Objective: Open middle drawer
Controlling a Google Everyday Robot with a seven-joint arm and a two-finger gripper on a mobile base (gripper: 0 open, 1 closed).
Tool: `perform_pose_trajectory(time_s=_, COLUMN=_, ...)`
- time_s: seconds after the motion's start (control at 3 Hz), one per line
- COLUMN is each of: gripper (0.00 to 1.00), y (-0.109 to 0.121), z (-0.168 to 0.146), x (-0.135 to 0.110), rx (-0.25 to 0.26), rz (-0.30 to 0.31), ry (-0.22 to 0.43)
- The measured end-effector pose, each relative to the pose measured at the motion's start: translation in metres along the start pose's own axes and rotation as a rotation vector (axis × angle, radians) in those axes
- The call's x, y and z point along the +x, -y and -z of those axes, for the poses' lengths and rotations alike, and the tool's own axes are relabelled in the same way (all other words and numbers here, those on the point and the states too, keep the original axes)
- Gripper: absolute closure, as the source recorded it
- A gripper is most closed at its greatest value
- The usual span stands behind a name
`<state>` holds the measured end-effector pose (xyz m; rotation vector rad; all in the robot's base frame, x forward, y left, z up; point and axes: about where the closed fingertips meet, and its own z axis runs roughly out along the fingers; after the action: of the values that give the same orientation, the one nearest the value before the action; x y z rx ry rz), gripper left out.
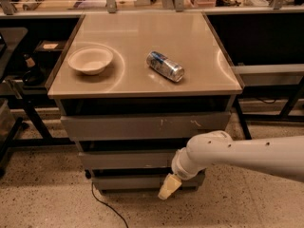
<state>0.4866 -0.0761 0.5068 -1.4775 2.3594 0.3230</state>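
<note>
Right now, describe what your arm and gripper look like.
The arm is a smooth, white, rounded tube with a few small dark dots along it, ending in a bulbous white wrist joint. The gripper, just below the level of the middle drawer, is pale cream and tapered. No cables show on the arm.

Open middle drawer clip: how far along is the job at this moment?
Done: nothing visible yet; the middle drawer looks shut, not pulled out. In hand: the gripper hangs low at the cabinet's front, below that drawer's right end and in front of the bottom front. Left: getting hold of the middle drawer and pulling it out.
</note>
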Motion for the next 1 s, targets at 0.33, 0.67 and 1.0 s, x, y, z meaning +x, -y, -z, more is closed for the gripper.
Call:
perform_pose_trajectory(time_s=0.33, gripper=0.00, y=0.005, z=-0.018, x=0.005, rx=0.028, rz=-0.010, ry=-0.006)
perform_pose_trajectory(time_s=0.67, gripper=0.00, y=0.019, z=-0.030, x=0.009, rx=0.051, rz=-0.022, ry=-0.010)
perform_pose_trajectory(time_s=1.0, gripper=0.00, y=0.034, z=-0.040, x=0.008, rx=0.065, rz=-0.033, ry=0.000)
